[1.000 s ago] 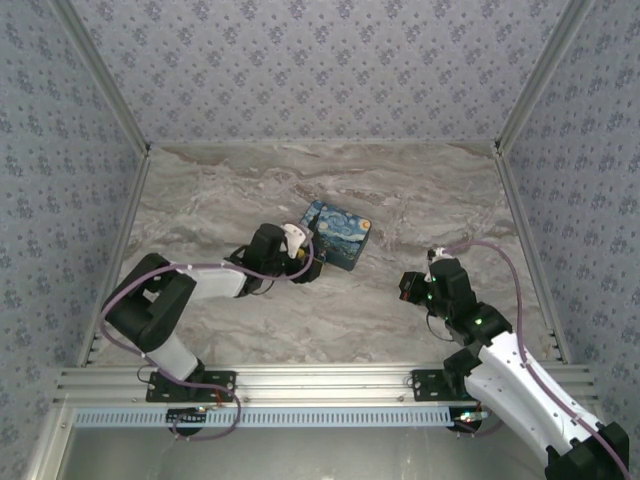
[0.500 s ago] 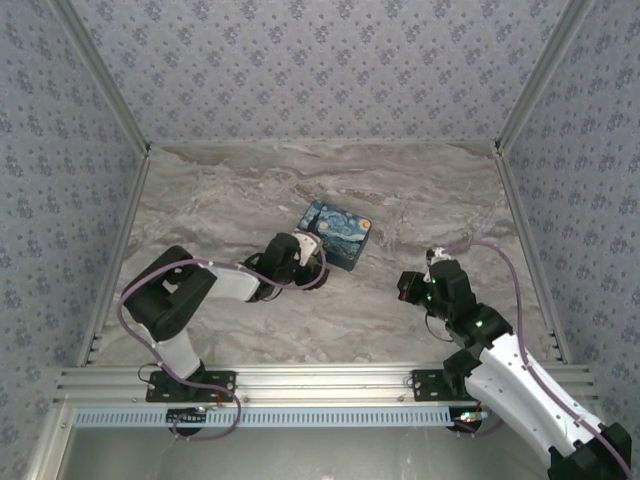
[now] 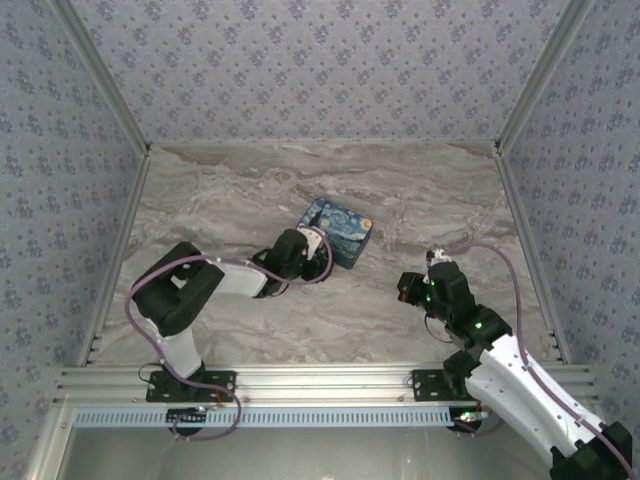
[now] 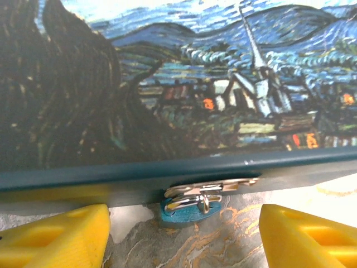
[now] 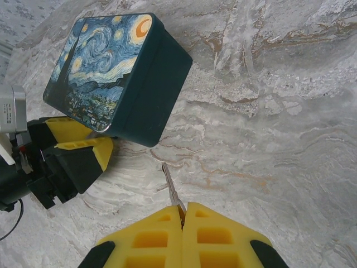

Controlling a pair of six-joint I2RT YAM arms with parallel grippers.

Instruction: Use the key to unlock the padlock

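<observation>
While my right pincer [image 5: 183,216] is waiting back, pinching the key [image 5: 171,190], my left pincer [image 4: 181,234] is closing in on the box [image 4: 167,84]. It is now sitting spread either side of the padlock [image 4: 185,214], which is hanging from the box's front latch. Steadying the padlock is looking like the next step.

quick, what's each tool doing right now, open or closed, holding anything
left tool: open, holding nothing; the padlock sits just ahead of it.
right tool: closed, holding the key.
</observation>
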